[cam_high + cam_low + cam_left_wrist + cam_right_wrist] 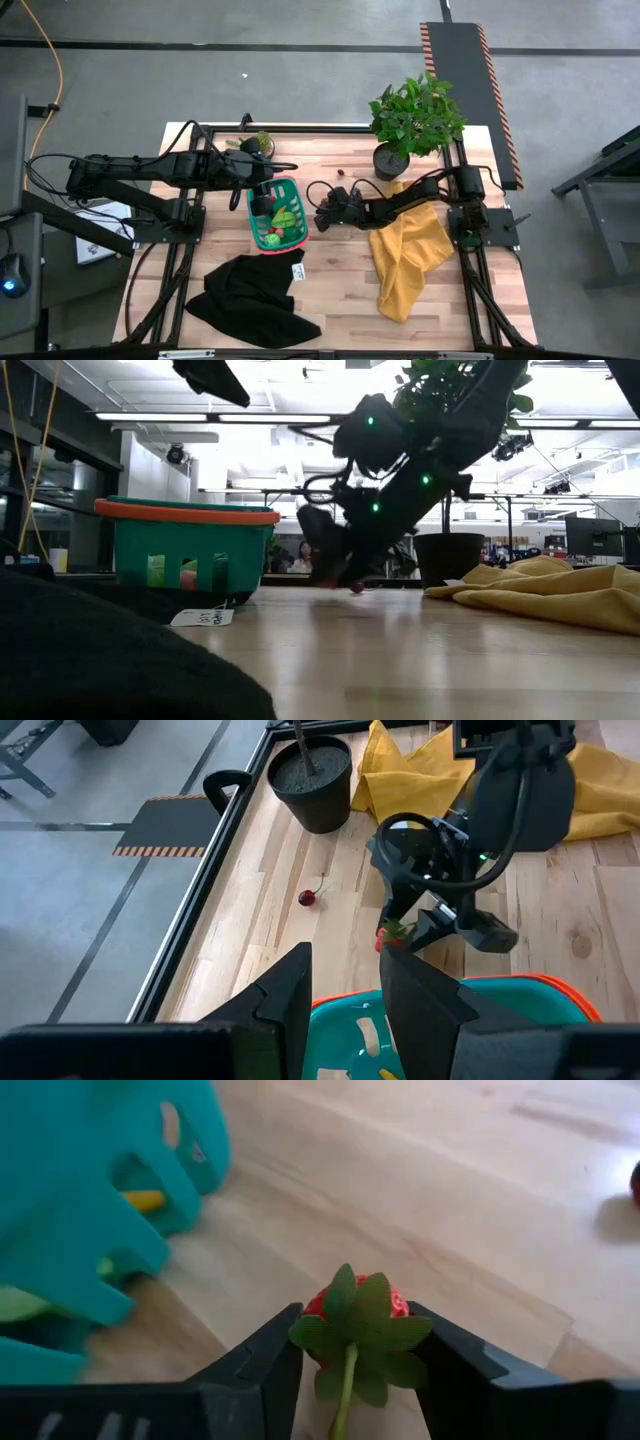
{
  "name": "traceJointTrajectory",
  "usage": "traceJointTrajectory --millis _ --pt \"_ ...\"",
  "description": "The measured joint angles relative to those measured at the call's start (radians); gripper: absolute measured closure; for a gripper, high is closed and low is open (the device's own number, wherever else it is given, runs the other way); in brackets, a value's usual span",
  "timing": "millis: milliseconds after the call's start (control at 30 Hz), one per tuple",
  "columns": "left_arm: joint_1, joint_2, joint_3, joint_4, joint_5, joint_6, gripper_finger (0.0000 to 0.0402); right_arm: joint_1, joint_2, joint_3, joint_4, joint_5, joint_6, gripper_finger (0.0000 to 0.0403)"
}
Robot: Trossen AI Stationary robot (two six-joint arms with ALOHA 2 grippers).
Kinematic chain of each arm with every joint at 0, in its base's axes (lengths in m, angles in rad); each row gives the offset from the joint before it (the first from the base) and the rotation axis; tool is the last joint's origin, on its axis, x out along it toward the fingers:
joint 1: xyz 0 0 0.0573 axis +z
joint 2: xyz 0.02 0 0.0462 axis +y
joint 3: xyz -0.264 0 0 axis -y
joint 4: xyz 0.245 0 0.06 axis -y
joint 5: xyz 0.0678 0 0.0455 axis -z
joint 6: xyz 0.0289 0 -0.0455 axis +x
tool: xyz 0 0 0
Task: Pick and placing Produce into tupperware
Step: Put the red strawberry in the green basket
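The teal basket with a red-pink rim [276, 212] stands at the table's middle left, with several small green, yellow and red toy pieces [282, 218] lying in it. My left gripper [345, 1005] hangs open above the basket, nothing between its fingers. Just right of the basket, my right gripper [324, 213] is shut on a tiny red strawberry with a green leaf cap [357, 1320], low over the wood. A dark red cherry [307, 897] lies on the table beyond it, toward the far edge. My right gripper pinches the strawberry's red body [396, 1302] between its two fingers, one on each side. The leaf cap and stem [345, 1380] face back toward the wrist. The fingers slant down from the table's right side. Whether the berry touches the wood I cannot tell.
A large potted plant [412, 118] stands at the far right and a small one [262, 143] behind the basket. A yellow cloth [408, 255] lies under the right arm, and a black cloth [250, 292] with a white tag lies near the front edge.
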Motion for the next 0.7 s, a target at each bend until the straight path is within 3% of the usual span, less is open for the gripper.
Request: traceJointTrajectory --millis 700 --pt "0.0 -0.136 0.001 0.024 -0.035 -0.003 0.0291 -0.002 -0.189 0.003 -0.039 0.03 -0.017 0.0251"
